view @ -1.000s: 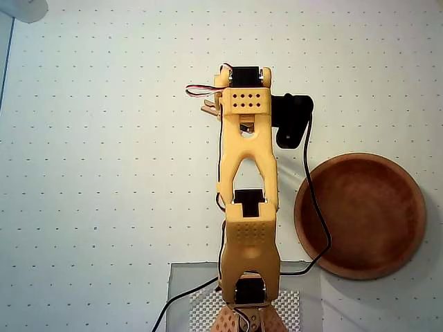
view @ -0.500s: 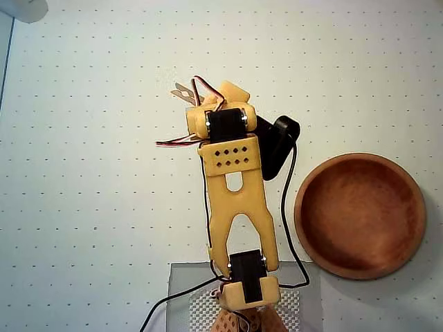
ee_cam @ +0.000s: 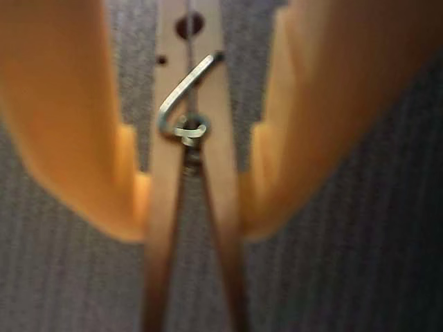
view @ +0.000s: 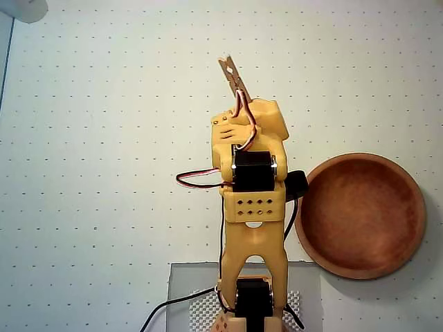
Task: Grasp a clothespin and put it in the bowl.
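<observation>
Arm point(view: 252, 207) drawn back, fingers point(ee_cam: 131, 200) pinching clothespin point(view: 233, 75).

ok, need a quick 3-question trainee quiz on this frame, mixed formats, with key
1. True or false: the clothespin already lies in the bowl.
2. In the wrist view, what sits between the gripper fingers?
   A. a cable
   B. the clothespin
   C. nothing
3. Fill in: in the overhead view, the bowl lies to the ____ of the arm.

Key:
1. False; it sticks out past the gripper, and the bowl holds nothing.
2. B
3. right
</observation>
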Controlling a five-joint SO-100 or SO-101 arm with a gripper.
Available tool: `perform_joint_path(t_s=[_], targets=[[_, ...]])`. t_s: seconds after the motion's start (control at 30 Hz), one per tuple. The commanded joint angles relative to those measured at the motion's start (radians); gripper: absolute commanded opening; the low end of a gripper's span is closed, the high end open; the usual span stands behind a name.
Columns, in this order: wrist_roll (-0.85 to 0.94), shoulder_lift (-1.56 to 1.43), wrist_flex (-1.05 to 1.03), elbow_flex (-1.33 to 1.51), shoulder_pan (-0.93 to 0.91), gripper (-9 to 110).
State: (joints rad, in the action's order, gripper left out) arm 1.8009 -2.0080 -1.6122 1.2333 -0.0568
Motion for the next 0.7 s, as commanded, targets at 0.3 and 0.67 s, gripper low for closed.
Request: perform_joint_path(t_s=[0.3,0.67], targets=[[-0.176,-0.043,0.014,0.207,-0.287,-3],[-0.175,-0.041,0.014,0.270,-0.426,-3]])
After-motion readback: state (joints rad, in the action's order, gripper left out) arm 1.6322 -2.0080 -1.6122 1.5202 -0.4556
